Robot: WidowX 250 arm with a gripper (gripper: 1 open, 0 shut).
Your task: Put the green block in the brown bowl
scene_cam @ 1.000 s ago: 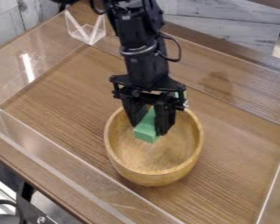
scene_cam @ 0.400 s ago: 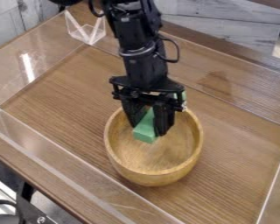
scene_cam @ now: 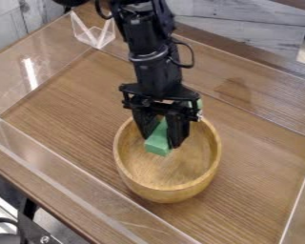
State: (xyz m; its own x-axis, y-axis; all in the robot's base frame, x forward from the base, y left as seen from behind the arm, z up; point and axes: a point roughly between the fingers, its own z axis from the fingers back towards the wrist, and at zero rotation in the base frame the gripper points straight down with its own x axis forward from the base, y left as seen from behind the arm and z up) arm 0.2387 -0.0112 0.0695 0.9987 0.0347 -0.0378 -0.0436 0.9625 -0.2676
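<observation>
We've got one view only, so no overlap to compare. The camera sits above and in front of the wooden table (scene_cam: pixel 66 114), looking down at a steep angle toward 12 o'clock. Close range — the table fills nearly the whole frame, its near corner cut off at 7 o'clock, clear side walls (scene_cam: pixel 41 157) running diagonally. The arm (scene_cam: pixel 145 38) enters from 12 o'clock, base out of frame. The brown bowl (scene_cam: pixel 168 176) sits just below centre, toward 5 o'clock — well inside the view.
</observation>
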